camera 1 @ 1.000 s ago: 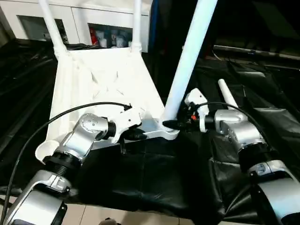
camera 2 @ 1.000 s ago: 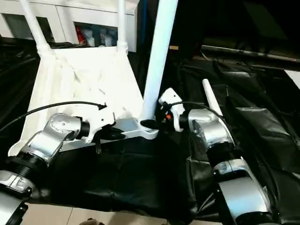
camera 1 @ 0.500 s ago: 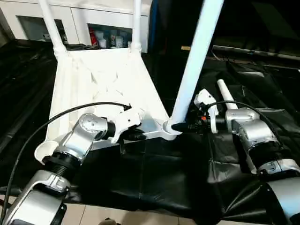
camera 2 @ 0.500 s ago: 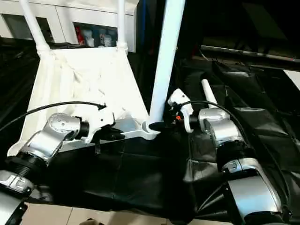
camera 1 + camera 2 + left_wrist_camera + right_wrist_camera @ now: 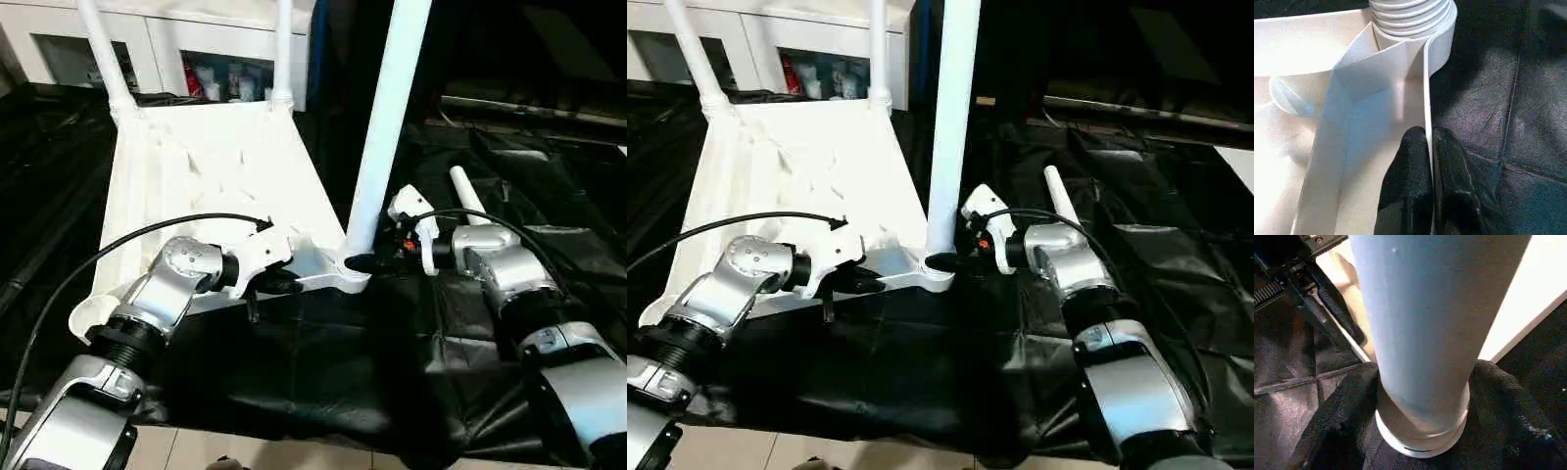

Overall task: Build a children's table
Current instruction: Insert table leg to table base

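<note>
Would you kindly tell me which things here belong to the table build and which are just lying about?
Part of the job:
- tabletop
- leg being fitted
- two fitted legs
- spare leg

Just lying about:
- black sheet
- cabinet

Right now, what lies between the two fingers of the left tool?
In the left wrist view, the thin edge wall of the table top runs between the left tool's black fingers, which are pinched shut on it, near the corner socket.
</note>
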